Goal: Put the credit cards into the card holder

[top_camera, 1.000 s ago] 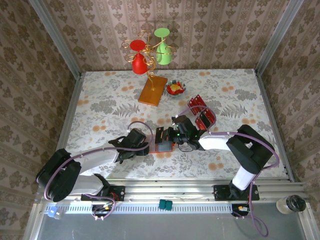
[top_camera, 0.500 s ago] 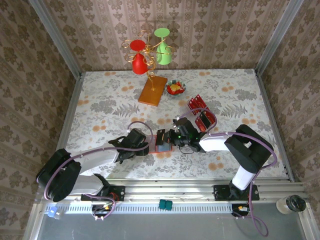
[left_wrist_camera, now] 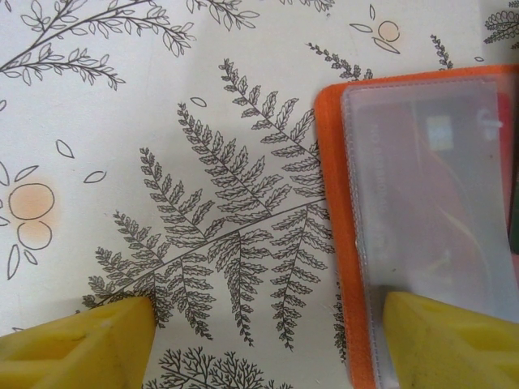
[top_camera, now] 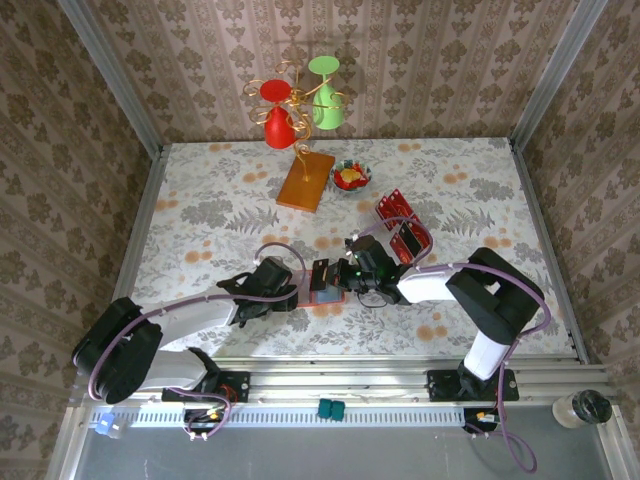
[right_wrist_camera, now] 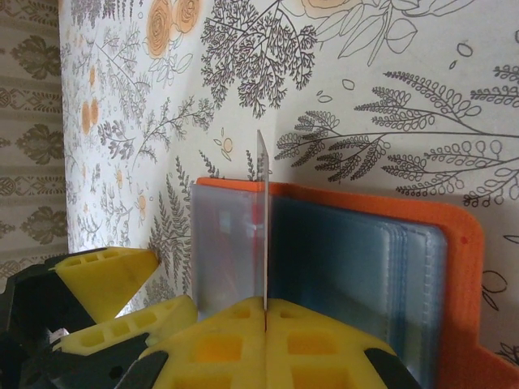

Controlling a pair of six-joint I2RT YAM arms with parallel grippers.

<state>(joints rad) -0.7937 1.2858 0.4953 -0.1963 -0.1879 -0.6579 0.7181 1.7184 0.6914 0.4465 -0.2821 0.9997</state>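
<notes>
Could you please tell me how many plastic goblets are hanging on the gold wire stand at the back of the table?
2: a red goblet on the left side of the stand and a green goblet on its right side. None appears to be hidden.

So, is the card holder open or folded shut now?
Open. The card holder lies spread flat on the table, clear pockets facing up; the right gripper holds a card edge-on over them.

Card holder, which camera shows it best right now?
The right wrist view: the card holder lies open, its orange cover and clear sleeves mostly visible, with a card edge-on over it. The left wrist view catches one orange-edged side; the top view shows it small and far off.
</notes>
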